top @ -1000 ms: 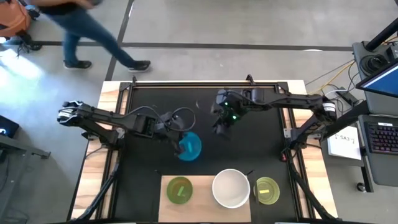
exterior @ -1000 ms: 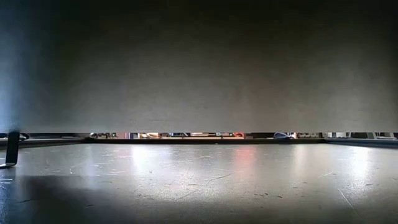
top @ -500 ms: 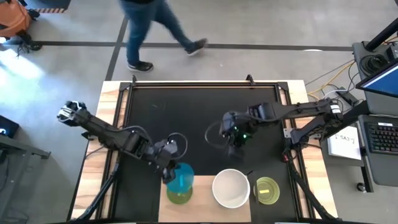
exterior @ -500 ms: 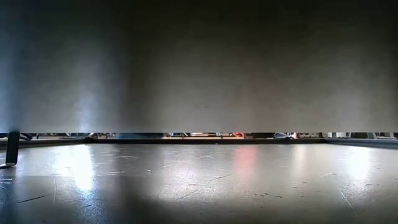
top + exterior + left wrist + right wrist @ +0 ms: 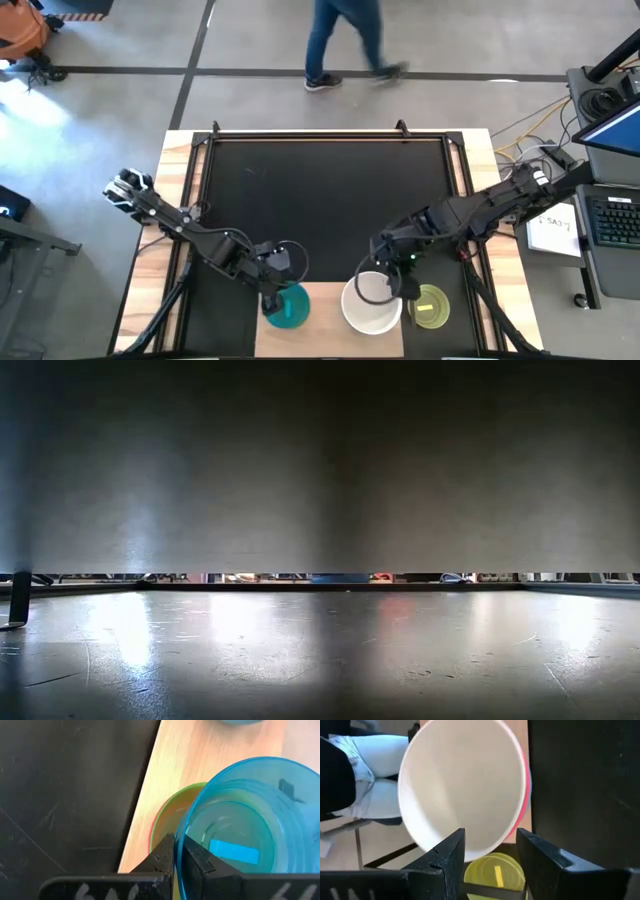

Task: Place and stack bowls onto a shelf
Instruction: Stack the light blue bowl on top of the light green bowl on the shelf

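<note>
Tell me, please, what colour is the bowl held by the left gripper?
Translucent cyan bowl, pinched at its rim by the left gripper; clearest in the left wrist view.

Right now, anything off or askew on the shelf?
Nothing spilled or damaged. The left gripper is shut on the rim of the cyan bowl, tilted over the green bowl, not seated. The right gripper is open by the white bowl, which sits atop a red-rimmed one.
</note>
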### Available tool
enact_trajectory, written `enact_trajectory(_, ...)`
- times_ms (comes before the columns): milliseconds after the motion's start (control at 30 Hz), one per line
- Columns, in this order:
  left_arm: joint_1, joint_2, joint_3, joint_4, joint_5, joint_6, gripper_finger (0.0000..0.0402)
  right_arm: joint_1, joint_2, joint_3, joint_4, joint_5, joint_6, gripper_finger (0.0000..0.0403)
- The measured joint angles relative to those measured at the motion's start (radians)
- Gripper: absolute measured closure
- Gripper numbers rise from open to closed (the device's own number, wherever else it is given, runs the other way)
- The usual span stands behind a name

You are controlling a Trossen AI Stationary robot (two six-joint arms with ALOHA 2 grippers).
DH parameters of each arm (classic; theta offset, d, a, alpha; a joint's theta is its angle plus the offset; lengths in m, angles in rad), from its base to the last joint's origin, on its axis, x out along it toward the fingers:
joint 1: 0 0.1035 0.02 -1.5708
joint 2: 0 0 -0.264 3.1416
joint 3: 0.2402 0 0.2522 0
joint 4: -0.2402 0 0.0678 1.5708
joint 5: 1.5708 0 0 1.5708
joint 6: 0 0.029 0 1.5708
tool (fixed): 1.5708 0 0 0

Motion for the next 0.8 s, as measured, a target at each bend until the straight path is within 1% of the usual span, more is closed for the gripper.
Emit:
enact_trajectory(67, 0.0, 0.007, 0.0, 0.0, 0.0, 0.03, 0.0401, 0.023, 0.0, 0.0, -0.004, 0.013, 0.032, 0.0236)
enact_trajectory(233, 0.001, 0.024, 0.0, 0.0, -0.004, 0.046, 0.0401, 0.068, 0.0, 0.0, -0.028, 0.082, 0.108, 0.0236)
enact_trajectory(400, 0.004, 0.058, 0.0, -0.003, -0.006, 0.079, 0.0401, 0.102, 0.0, 0.0, -0.059, 0.114, 0.13, 0.0236)
enact_trajectory(567, 0.005, 0.085, 0.002, 0.002, -0.008, 0.085, 0.04, 0.118, 0.0, 0.0, -0.084, 0.115, 0.167, 0.0236)
enact_trajectory(667, 0.005, 0.09, 0.002, 0.003, -0.007, 0.066, 0.0387, 0.125, 0.0, 0.0, -0.095, 0.121, 0.167, 0.0236)
enact_trajectory(800, 0.005, 0.086, 0.002, 0.003, 0.017, 0.057, 0.035, 0.127, 0.0, 0.0, -0.109, 0.122, 0.182, 0.0236)
